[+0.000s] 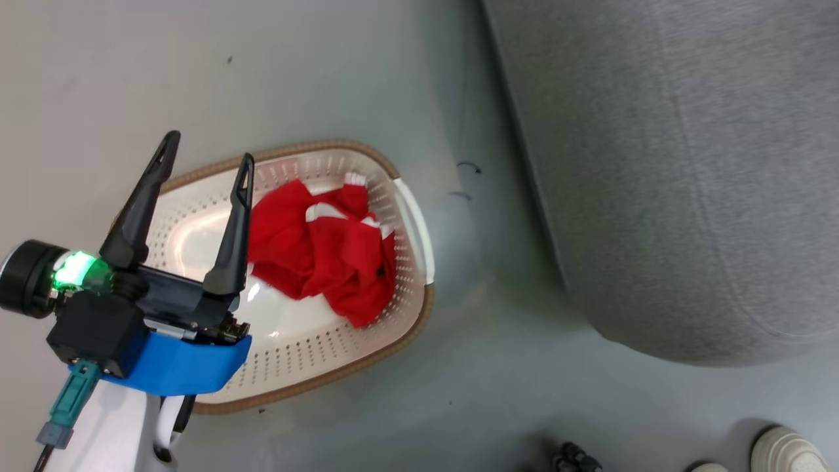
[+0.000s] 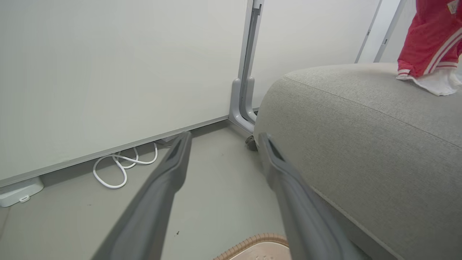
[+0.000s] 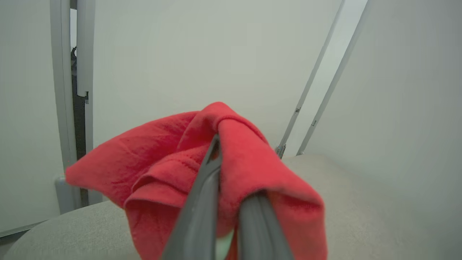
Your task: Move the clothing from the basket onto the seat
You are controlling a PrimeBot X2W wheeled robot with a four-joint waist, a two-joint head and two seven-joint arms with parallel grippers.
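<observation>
- The left gripper (image 1: 210,147) hangs over one end of the cream-white perforated plastic laundry basket (image 1: 314,357) with its brown woven-look rim; its two long dark fingers stand wide apart and hold nothing.
- The right gripper (image 3: 232,187) has its fingers pinched tight on a bright red soft fabric garment (image 3: 162,169), which is bunched and folded over the fingertips; it hangs above the large grey fabric-upholstered sofa (image 3: 361,202); in the left wrist view its white-trimmed lower edge appears to reach the sofa top, though contact is hard to confirm.
- A second crumpled red heap of clothing (image 1: 321,255) with white trim lies inside the basket, toward the end nearer the sofa; the basket stands on the grey floor (image 1: 459,393), near the sofa but apart from it.
- Likely trouble at the release: the cloth wraps the fingertips, so it may cling when the jaws part; let go too close to the rounded edge, it could slide to the floor.
- Likely trouble at the next pick: a deep reach could catch the perforated wall or rim and tip the light basket; a shallow pinch may take one layer only, leaving fabric to trail and snag.
- A person's white shoe (image 1: 786,449) stands on the floor beside the sofa; a wide swing there risks contact.
</observation>
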